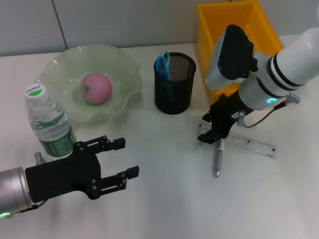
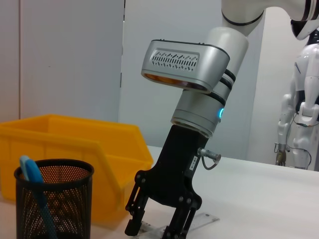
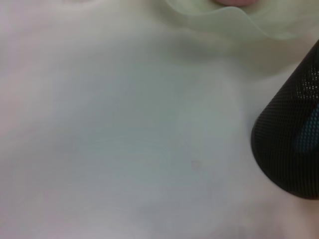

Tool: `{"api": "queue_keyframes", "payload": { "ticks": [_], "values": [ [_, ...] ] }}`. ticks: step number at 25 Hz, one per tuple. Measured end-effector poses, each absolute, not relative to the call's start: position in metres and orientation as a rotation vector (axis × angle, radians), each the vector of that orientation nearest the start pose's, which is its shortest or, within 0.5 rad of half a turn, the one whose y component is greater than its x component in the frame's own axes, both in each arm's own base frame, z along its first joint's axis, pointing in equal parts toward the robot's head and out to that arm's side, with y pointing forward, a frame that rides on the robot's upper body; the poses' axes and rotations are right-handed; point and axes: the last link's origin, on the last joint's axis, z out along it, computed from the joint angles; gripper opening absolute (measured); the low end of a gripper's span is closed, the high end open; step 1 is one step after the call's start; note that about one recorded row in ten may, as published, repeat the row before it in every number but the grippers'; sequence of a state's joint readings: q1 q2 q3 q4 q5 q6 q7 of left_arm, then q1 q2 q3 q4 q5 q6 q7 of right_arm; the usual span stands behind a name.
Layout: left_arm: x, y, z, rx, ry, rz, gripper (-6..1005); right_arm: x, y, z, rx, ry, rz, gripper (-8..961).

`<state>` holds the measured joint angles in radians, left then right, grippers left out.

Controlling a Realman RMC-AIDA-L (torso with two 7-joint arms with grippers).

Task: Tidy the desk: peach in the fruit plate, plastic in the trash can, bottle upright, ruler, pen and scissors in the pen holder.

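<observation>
The pink peach [image 1: 96, 88] lies in the green fruit plate [image 1: 60, 69]. Beside the plate the bottle [image 1: 50, 124] stands upright. Blue scissors [image 1: 163, 64] stick out of the black mesh pen holder [image 1: 174, 94]. To the holder's right, the clear ruler [image 1: 251, 144] and the silver pen [image 1: 218, 159] lie flat on the desk. My right gripper [image 1: 212, 130] is lowered over the ruler's left end and the pen's top, fingers [image 2: 133, 224] spread. My left gripper [image 1: 122, 167] hovers open near the front left, holding nothing. Some plastic is in view.
The yellow trash can [image 1: 239, 35] stands behind my right arm, also seen as a yellow trash can [image 2: 75, 149] behind the pen holder [image 2: 52, 204]. The right wrist view shows the pen holder [image 3: 291, 144] and the plate rim [image 3: 234, 20].
</observation>
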<state>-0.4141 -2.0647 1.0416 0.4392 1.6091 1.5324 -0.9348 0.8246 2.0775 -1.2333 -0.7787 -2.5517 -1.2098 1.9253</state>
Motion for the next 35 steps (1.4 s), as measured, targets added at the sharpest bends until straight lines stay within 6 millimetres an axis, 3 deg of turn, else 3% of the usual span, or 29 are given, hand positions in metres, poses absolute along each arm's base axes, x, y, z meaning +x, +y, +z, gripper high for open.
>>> {"api": "queue_keyframes", "payload": {
  "ticks": [14, 17, 22, 35],
  "values": [
    [-0.272, 0.279, -0.044, -2.736, -0.308, -0.875, 713, 0.208, 0.405, -0.047, -2.796, 0.396, -0.492, 517],
    [-0.272, 0.279, -0.043, -2.734, -0.308, -0.875, 713, 0.207, 0.405, -0.046, -2.795, 0.406, -0.485, 398],
    [-0.272, 0.280, -0.043, -2.729, -0.309, -0.881, 713, 0.201, 0.405, -0.038, -2.788, 0.424, -0.452, 386],
    [-0.273, 0.278, -0.043, -2.728, -0.322, -0.881, 713, 0.167, 0.381, -0.003, -2.818, 0.400, -0.044, 382]
  ]
}}
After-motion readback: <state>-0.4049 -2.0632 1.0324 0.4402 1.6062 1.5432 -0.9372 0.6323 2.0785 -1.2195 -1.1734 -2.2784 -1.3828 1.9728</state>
